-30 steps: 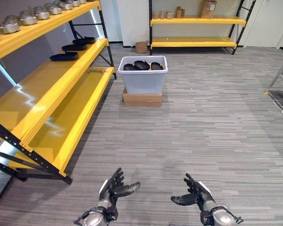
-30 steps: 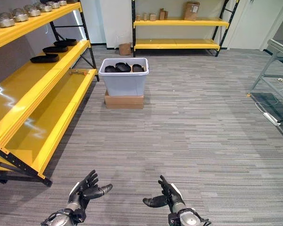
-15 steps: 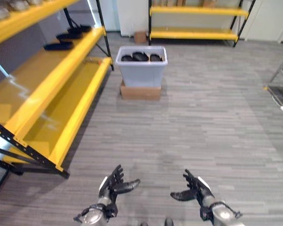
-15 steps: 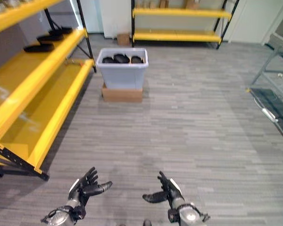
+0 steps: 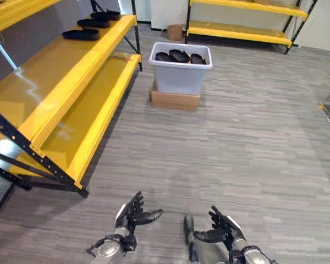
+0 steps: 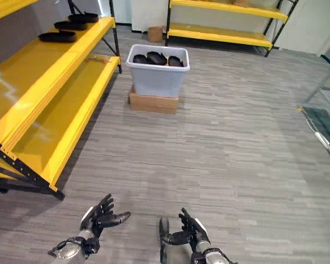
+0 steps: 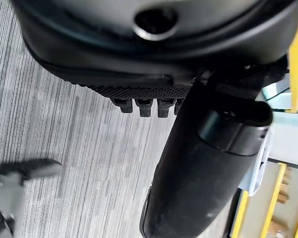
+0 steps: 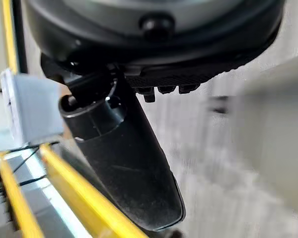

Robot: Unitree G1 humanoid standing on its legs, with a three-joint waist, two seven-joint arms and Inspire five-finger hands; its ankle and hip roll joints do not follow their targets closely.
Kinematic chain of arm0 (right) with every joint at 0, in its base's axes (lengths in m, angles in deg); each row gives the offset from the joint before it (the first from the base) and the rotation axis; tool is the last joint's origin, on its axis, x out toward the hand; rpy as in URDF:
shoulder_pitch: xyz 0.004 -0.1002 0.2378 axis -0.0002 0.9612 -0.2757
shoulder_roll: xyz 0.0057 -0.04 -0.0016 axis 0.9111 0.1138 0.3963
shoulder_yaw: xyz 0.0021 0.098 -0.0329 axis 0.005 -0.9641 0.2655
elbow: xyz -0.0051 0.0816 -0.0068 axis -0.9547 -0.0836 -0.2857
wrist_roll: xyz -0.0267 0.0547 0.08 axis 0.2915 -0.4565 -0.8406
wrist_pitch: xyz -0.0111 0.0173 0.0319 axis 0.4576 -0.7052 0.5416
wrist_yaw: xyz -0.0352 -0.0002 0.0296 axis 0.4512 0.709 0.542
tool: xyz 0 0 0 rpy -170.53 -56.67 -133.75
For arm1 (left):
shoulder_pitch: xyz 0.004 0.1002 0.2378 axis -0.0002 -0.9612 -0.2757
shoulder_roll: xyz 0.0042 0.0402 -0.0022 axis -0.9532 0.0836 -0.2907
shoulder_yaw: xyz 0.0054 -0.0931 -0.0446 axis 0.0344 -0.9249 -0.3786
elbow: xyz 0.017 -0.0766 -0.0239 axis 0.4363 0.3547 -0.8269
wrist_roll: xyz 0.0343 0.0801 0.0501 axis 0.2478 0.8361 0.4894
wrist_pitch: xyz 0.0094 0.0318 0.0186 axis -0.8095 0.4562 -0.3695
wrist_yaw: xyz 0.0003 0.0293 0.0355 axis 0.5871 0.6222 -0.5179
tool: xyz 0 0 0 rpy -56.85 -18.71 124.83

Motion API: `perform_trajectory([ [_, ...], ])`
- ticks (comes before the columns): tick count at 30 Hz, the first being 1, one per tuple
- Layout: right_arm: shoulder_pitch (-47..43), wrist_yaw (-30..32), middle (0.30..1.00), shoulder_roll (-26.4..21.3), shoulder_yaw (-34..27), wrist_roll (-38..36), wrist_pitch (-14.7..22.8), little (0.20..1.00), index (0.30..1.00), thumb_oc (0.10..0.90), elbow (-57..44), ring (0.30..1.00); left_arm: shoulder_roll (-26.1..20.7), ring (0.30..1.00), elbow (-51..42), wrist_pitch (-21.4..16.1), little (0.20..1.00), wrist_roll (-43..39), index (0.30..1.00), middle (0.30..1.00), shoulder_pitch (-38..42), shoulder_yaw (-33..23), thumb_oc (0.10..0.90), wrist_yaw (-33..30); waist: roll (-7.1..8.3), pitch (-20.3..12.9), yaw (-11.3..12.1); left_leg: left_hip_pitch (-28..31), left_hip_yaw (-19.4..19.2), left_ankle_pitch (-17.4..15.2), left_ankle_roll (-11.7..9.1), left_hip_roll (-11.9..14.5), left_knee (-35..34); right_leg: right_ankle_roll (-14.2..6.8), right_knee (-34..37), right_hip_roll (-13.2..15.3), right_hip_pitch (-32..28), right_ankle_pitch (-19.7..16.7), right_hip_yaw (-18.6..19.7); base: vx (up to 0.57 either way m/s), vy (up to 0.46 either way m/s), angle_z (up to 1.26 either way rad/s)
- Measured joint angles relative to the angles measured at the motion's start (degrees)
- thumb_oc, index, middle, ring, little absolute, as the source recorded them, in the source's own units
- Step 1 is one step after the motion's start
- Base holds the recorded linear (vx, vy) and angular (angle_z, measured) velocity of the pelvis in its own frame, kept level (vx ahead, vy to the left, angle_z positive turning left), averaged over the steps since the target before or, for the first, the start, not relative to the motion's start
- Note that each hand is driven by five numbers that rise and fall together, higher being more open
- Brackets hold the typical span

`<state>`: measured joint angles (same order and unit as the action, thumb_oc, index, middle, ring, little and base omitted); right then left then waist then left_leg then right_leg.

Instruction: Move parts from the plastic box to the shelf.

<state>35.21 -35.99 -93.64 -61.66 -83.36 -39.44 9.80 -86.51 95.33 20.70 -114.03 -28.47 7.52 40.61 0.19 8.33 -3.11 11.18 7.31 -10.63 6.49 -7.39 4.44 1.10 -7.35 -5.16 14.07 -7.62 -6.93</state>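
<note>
The dark parts [image 5: 180,56] lie heaped in the pale plastic box [image 5: 180,80] in the upper middle of the left eye view. The box stands on a flat cardboard carton [image 5: 175,100], which sits on the floor [image 5: 253,143]. More dark parts [image 5: 81,34] already rest on the middle level of the yellow shelf [image 5: 60,93] at the upper left of the frame, lined up toward its far end. The shelf runs down the left side of the picture, with black struts at its near corner and a lower yellow level close to the floor.

The floor is grey, striped plank-pattern covering that spreads across the room. A second yellow shelf [image 5: 239,33] stands along the back wall at the top of the frame, with a small brown carton [image 5: 175,32] on the floor beside its left post.

Both hands are low at the bottom edge, well apart from the box. The left hand [image 5: 131,214] is at lower centre-left, fingers spread and relaxed, holding nothing. The right hand [image 5: 223,234] is at lower centre-right, likewise loose and empty, palm turned inward.

Against the picture from half a second ago, the whole scene has shifted: the box and shelf sit a little further right and higher, which is camera movement. The hands keep their pose, both at about the same place in the frame.
</note>
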Motion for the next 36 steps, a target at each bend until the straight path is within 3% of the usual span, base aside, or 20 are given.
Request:
perform_trajectory([
  [1,-1.08,0.06,1.0,-0.59,-0.2,-0.6,0.14,1.0,1.0,0.9,0.02,1.0,0.43,1.0,-0.63,-0.06,1.0,-0.02,1.0,1.0,0.98,0.62,0.9,0.04,0.48,-1.66,0.14,1.38,1.61,-0.67,-1.09,-1.0,2.05,6.09,0.55,-1.53,-4.44,2.72,-1.44,0.55,-0.227,0.21],
  [2,-1.98,0.2,1.0,-1.55,-0.24,-0.62,0.12,1.0,1.0,0.9,0.43,1.0,0.91,1.0,-0.9,-0.07,1.0,-0.04,1.0,1.0,1.65,1.15,0.9,0.02,-0.21,-2.2,0.77,-0.13,2.22,-1.48,-2.2,-1.5,7.87,7.98,0.85,-1.58,-6.42,4.53,-1.33,0.42,-0.188,0.26],
  [3,-2.17,0.27,1.0,-2.28,-0.31,-0.96,0.36,1.0,1.0,0.9,0.08,1.0,0.8,1.0,-1.9,-0.18,1.0,-0.12,1.0,1.0,1.53,1.34,0.9,0.07,-0.19,-2.29,0.71,-4.25,2.04,-1.21,-3.45,-2.76,19.11,8.41,1.69,-1.39,-8.66,6.16,-1.01,0.42,-0.219,0.02],
  [4,-2.06,0.2,1.0,-3.28,-1.08,-1.79,1.08,1.0,1.0,0.9,-0.07,1.0,0.35,1.0,-3.8,-1.17,1.0,-0.15,1.0,1.0,1.27,1.21,0.9,0.02,-0.87,-2.76,1.77,-18.02,-0.81,2.81,-9.77,-1.67,49.03,9.49,2.34,-2.53,-12.28,8.52,-0.63,0.26,-0.141,-0.09],
  [5,-2.16,0.19,1.0,-3.26,-1.03,-1.79,1.14,1.0,1.0,0.9,0.09,1.0,-0.44,1.0,-3.86,-1.22,1.0,-0.25,1.0,1.0,0.91,1.0,0.9,-0.02,-0.11,-2.77,2.81,-21.6,-0.01,3.48,-10.18,-0.84,53.71,10.33,1.67,-2.82,-13.5,9.89,0.54,0.27,-0.145,-0.39],
  [7,-2.59,0.18,1.0,-3.33,-1.05,-1.8,1.35,1.0,1.0,0.9,0.14,1.0,-1.97,1.0,-4.0,-1.11,1.0,-0.53,1.0,1.0,0.35,0.7,0.9,-0.01,2.33,-2.61,3.9,-26.36,2.5,4.52,-10.63,-0.62,57.14,9.13,1.18,-1.58,-15.13,11.0,3.04,0.22,-0.08,-0.55],
  [8,-2.28,0.4,1.0,-3.35,-1.2,-1.82,1.42,1.0,1.0,0.9,-0.03,1.0,-2.84,1.0,-3.91,-0.52,1.0,-0.53,1.0,1.0,-0.74,0.45,0.9,0.02,4.11,-2.4,4.08,-27.77,2.36,3.98,-10.0,0.41,52.21,9.0,2.71,-0.01,-18.07,11.06,4.48,0.27,-0.044,-0.53],
  [10,-2.36,0.97,1.0,-3.5,-1.84,-1.99,1.46,1.0,1.0,0.9,-0.03,1.0,-2.54,1.0,-4.39,-0.52,1.0,-0.56,1.0,1.0,-1.44,-0.26,0.9,0.08,5.62,-1.68,4.82,-29.85,-0.57,2.12,-7.65,2.02,41.39,7.6,5.24,2.18,-21.39,11.89,6.31,0.19,0.009,-0.35],
  [13,-2.08,1.37,1.0,-3.85,-1.95,-2.51,1.45,1.0,1.0,0.9,0.33,1.0,-2.48,1.0,-4.59,-0.42,1.0,-0.56,1.0,1.0,-2.05,0.25,0.9,0.66,4.25,-0.66,4.91,-29.75,-3.18,6.27,-4.8,3.35,21.01,3.63,5.78,2.66,-25.69,14.0,6.39,0.23,0.081,-0.15],
  [14,-1.84,1.36,1.0,-3.85,-1.81,-2.67,1.45,1.0,1.0,0.9,0.33,1.0,-2.49,1.0,-4.47,-0.43,1.0,-0.56,1.0,1.0,-2.16,0.24,0.9,0.98,4.13,-0.61,4.91,-29.3,-4.21,6.85,-4.54,3.53,16.54,3.26,6.54,2.76,-26.94,14.23,6.3,0.38,0.147,-0.24],
  [15,-2.39,1.43,1.0,-3.86,-1.71,-2.66,1.57,1.0,1.0,0.9,0.25,1.0,-2.39,1.0,-4.31,-0.45,1.0,-0.55,1.0,1.0,-1.8,0.17,0.9,1.1,3.18,-0.3,5.12,-30.27,-4.6,9.03,-5.88,4.13,7.04,2.76,8.45,2.63,-28.47,14.87,6.54,0.38,0.149,-0.38],
  [19,-1.79,1.82,1.0,-4.01,-1.43,-2.62,1.62,1.0,1.0,0.9,0.97,1.0,-1.49,1.0,-3.64,-0.28,1.0,-0.51,1.0,1.0,-1.61,0.3,0.9,1.08,0.2,-0.28,6.52,-29.66,-1.8,10.22,-5.97,5.53,2.3,1.63,9.29,2.73,-32.56,19.15,8.84,0.25,0.123,-0.33],
  [24,-0.37,1.17,1.0,-2.65,-1.58,-2.59,1.43,1.0,1.0,0.9,-0.1,1.0,-1.88,1.0,-4.36,-0.49,1.0,-0.53,1.0,1.0,-2.07,-1.09,0.9,0.87,0.98,-0.03,8.45,-21.97,-2.59,20.75,-3.97,2.56,-1.17,-3.59,-0.08,6.37,-32.35,23.67,10.42,0.26,0.141,-0.35],
  [25,-0.53,1.08,1.0,-1.3,-1.61,-2.6,1.42,1.0,1.0,0.9,-0.15,1.0,-2.78,1.0,-4.37,-0.44,1.0,-0.56,1.0,1.0,-1.26,-1.65,0.9,0.87,2.54,-0.59,8.06,-21.13,-3.68,19.51,-2.79,0.47,-1.61,-2.86,0.08,6.83,-30.92,23.23,10.46,0.41,0.249,-0.25],
  [26,-0.77,1.01,1.0,-1.27,-1.63,-2.6,1.42,1.0,1.0,0.9,-0.22,1.0,-2.61,1.0,-4.48,-0.47,1.0,-0.56,1.0,1.0,-0.7,-1.71,0.9,0.8,2.64,-0.83,8.13,-20.88,-4.07,19.17,-2.45,-0.28,-1.73,-2.86,-1.72,7.88,-29.86,23.87,8.91,0.25,0.157,-0.03],
  [31,-3.08,0.54,1.0,-0.12,-1.24,-2.6,1.21,1.0,1.0,0.9,-0.25,1.0,-3.2,1.0,-5.47,-0.46,1.0,-0.57,1.0,1.0,2.33,-1.49,0.9,0.67,2.7,-0.89,8.39,-20.08,-4.27,17.82,-0.59,-2.49,-2.05,-5.0,-7.04,10.01,-27.12,24.41,9.99,0.18,0.129,-0.07],
  [32,-3.45,0.49,1.0,0.45,-0.98,-2.6,1.21,1.0,1.0,0.9,-0.25,1.0,-3.23,1.0,-5.5,-0.46,1.0,-0.56,1.0,1.0,2.61,-1.44,0.9,0.51,2.56,-0.85,8.58,-18.65,-4.27,17.55,-0.22,-2.77,-2.8,-5.69,-16.26,9.94,-23.5,24.51,10.97,0.13,0.11,-0.05],
  [33,-3.65,0.41,1.0,0.63,-0.64,-2.6,1.26,1.0,1.0,0.9,-0.26,1.0,-3.31,1.0,-5.53,-0.47,1.0,-0.56,1.0,1.0,2.62,-1.43,0.9,0.34,2.46,-0.85,8.65,-18.27,-4.2,18.1,-0.98,-2.73,-3.02,-6.2,-20.13,9.85,-21.52,24.67,11.24,0.13,0.117,-0.02],
  [35,-3.89,-0.02,1.0,0.73,0.34,-2.59,1.24,1.0,1.0,0.9,-0.46,1.0,-3.52,1.0,-5.52,-0.42,1.0,-0.51,1.0,1.0,2.94,-1.32,0.9,-0.11,2.18,-0.71,8.02,-17.68,-3.71,17.27,-0.14,-2.78,-3.75,-8.12,-34.32,8.91,-14.11,21.45,11.18,0.13,0.111,0.14],
  [36,-3.59,-0.23,1.0,0.75,0.44,-2.59,1.25,1.0,1.0,0.9,-0.62,1.0,-3.63,1.0,-5.51,-0.41,1.0,-0.49,1.0,1.0,3.04,-1.09,0.9,-0.14,1.66,-0.37,7.41,-17.52,-3.53,16.56,-0.06,-2.7,-4.06,-8.07,-37.33,8.3,-11.64,20.44,11.15,0.11,0.083,0.21],
])
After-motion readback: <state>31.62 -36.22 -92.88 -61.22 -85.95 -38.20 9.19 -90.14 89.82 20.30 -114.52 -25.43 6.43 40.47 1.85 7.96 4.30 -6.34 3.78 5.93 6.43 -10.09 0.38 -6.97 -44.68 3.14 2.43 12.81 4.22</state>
